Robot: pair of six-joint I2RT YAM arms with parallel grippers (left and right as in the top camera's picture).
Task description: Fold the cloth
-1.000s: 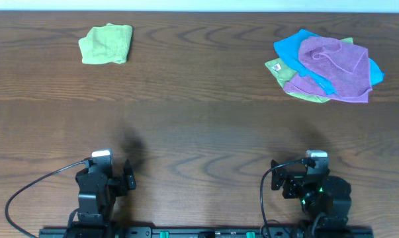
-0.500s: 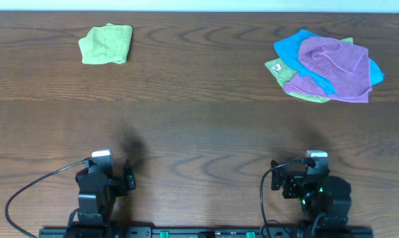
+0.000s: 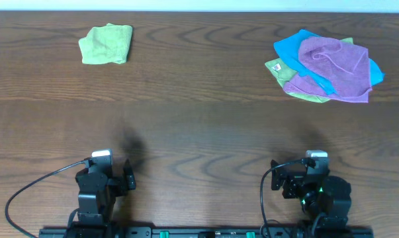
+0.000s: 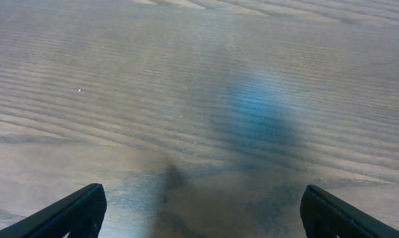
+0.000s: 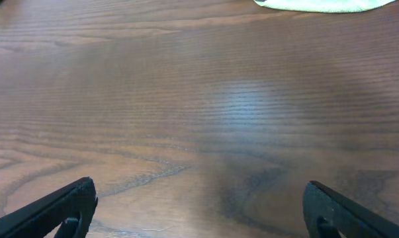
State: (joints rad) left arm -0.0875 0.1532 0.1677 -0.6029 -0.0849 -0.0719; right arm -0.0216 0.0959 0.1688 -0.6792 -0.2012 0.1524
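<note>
The magenta-purple cloth (image 3: 337, 65) lies crumpled on top of a pile at the far right of the table, over a bright blue cloth (image 3: 293, 47) and a light green cloth (image 3: 276, 66) with a white tag. My left gripper (image 3: 110, 173) is open and empty at the near left edge, far from the pile; its wrist view (image 4: 199, 215) shows only bare wood between the fingers. My right gripper (image 3: 304, 173) is open and empty at the near right edge, well short of the pile; its wrist view (image 5: 199, 211) shows bare wood.
A second light green cloth (image 3: 106, 44) lies folded at the far left. A pale green cloth edge (image 5: 318, 4) shows at the top of the right wrist view. The dark wooden table (image 3: 199, 119) spans the view.
</note>
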